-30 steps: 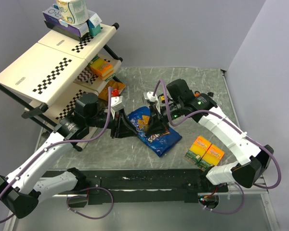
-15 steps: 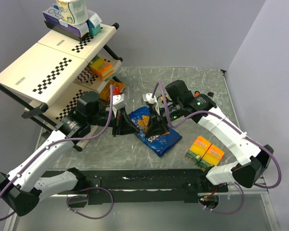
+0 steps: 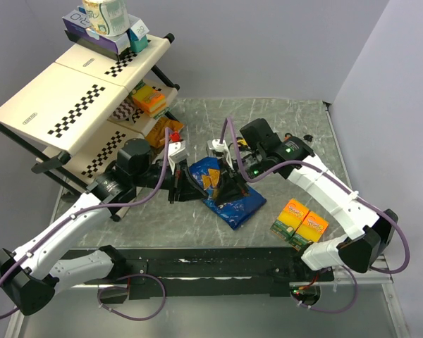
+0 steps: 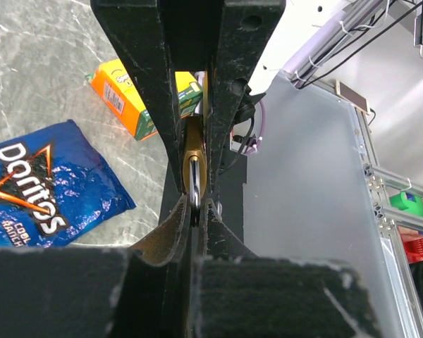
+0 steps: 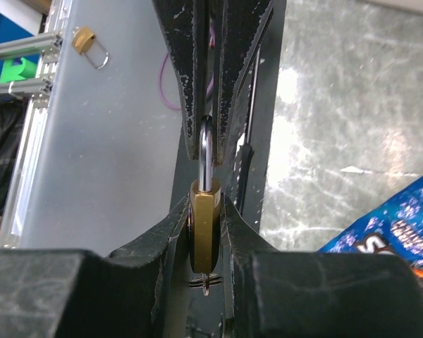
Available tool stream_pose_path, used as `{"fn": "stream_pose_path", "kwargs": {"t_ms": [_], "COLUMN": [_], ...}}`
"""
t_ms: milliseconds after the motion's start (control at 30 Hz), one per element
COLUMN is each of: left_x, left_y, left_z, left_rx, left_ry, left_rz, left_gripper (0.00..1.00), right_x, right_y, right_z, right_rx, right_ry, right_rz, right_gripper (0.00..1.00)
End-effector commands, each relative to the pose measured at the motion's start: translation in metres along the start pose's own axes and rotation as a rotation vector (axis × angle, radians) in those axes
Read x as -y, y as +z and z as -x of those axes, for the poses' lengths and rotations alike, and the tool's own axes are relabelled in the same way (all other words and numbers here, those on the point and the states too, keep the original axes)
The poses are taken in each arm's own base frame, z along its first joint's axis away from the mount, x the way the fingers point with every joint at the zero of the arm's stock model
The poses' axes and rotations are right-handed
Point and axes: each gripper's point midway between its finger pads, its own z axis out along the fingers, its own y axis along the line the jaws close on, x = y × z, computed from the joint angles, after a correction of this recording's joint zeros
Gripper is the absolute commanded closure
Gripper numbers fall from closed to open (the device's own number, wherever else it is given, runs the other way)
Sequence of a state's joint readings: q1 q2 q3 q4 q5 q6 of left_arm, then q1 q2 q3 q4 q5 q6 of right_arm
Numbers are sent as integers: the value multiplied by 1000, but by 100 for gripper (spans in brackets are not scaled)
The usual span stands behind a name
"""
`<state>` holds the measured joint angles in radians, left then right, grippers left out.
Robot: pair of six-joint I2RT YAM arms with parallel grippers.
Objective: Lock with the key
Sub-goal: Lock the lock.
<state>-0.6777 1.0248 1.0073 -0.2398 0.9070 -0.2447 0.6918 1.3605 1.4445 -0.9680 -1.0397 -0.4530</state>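
Observation:
A brass padlock (image 5: 206,229) hangs in the air between the two grippers, above the chip bag. My right gripper (image 5: 206,236) is shut on its brass body. The steel shackle (image 5: 206,155) points away into the left gripper's fingers (image 5: 187,84). The key (image 5: 207,283) shows as a thin metal edge under the body. In the left wrist view my left gripper (image 4: 195,211) is shut on the shackle (image 4: 194,186), with the brass body (image 4: 192,144) beyond it. From above, the left gripper (image 3: 192,184) and right gripper (image 3: 229,184) meet tip to tip and hide the padlock.
A blue Doritos bag (image 3: 225,193) lies under the grippers. Two orange boxes (image 3: 300,221) sit at the front right. A tilted checkered shelf rack (image 3: 70,98) with boxes stands at the back left. Another small padlock (image 5: 86,41) lies on the grey panel off the table.
My left gripper has slid right toward the right gripper and closed on the shackle. The right gripper has kept its hold on the padlock body.

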Motion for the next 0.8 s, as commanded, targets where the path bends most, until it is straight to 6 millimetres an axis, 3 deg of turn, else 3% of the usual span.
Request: {"fn": "stream_pose_path", "kwargs": {"t_ms": [0, 433, 767], "left_x": [8, 14, 17], "left_y": [13, 34, 34], "left_z": [4, -10, -12], "left_rx": [30, 65, 52], "left_ry": [21, -44, -27], "left_rz": [-46, -117, -124], "left_gripper": [99, 99, 99], "right_x": [-5, -5, -10], "right_y": [7, 16, 19], "right_z": [41, 68, 70], "right_rx": [82, 126, 137], "right_ry": [-148, -223, -247], "right_rz": [41, 55, 88], "right_gripper": [100, 100, 100]}}
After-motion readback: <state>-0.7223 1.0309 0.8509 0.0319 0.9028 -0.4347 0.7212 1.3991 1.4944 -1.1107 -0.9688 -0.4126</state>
